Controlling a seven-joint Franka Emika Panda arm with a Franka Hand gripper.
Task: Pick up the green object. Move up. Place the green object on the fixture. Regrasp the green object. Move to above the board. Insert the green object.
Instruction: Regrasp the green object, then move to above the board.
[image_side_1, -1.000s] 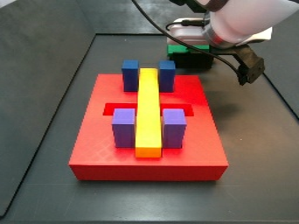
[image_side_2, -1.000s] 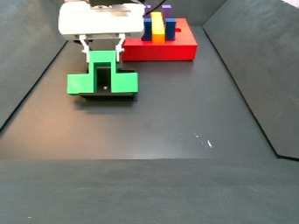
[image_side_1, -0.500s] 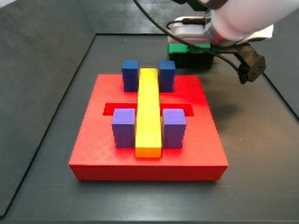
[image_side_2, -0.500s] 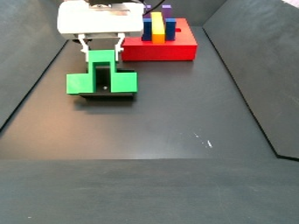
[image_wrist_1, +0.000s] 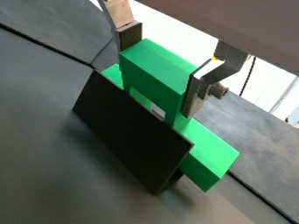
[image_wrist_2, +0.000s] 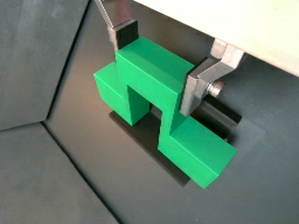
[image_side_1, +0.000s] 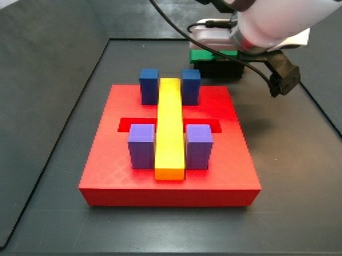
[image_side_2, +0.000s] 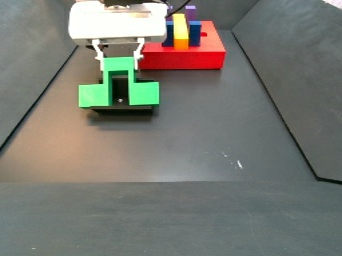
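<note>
Dark bench (image_side_2: 201, 170) with raised dark side walls; long stretch of bare surface on the near side in a side view, only a small pale speck (image_side_2: 230, 158) on it.

Board (image_side_1: 168, 180): one red slab, well apart from the fixture in a side view (image_side_2: 201, 55). On it: two blue blocks (image_side_1: 150, 84) at the far end, two purple blocks (image_side_1: 142, 147) at the near end, one yellow bar (image_side_1: 170, 128) running lengthways between both pairs. Parts of the recess show as dark-red pockets either side of the bar. Red margin is free all round the blocks.

Fixture (image_wrist_1: 128, 136): one black piece, standing on the bench just beyond the board's far right corner in a side view (image_side_1: 221, 71). Mostly hidden under the green piece in one side view.

Green object (image_wrist_2: 158, 83): one, resting on the fixture, its notch open and the black plate alongside it in a wrist view. A lower green limb sticks out sideways past the fixture (image_wrist_1: 211, 162). In a side view it reads as a wide base with a narrow raised part (image_side_2: 119, 92).

Gripper (image_wrist_2: 163, 54): directly over the fixture, silver fingers (image_wrist_2: 201, 83) either side of the raised green part. Plates are closed on the green faces, gripping the piece. The white arm body blocks the view of the fixture from above in a side view (image_side_1: 234, 45).
</note>
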